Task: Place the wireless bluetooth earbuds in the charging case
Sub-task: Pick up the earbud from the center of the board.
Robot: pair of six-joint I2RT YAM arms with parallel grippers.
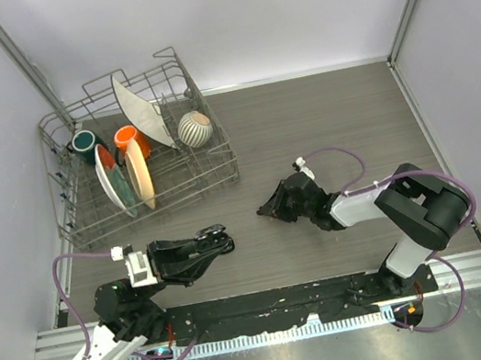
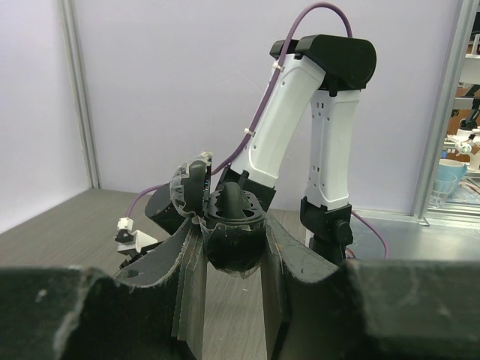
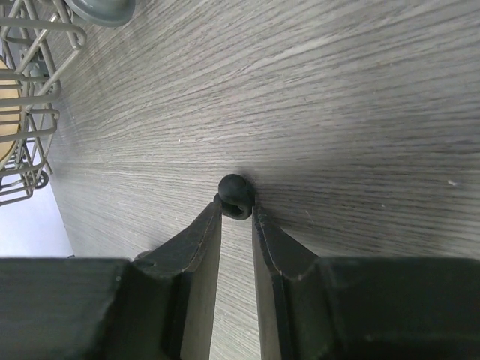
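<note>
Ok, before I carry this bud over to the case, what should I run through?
1. Left pincer clamped on the charging case: ok.
2. Case lid open: ok.
3. Right pincer pinching the earbud: ok, but only at the tips.
4. Earbud lifted off the table: not yet.
5. Free socket in the case: cannot tell; something dark already sits inside.
6. Stem orientation: cannot tell.
</note>
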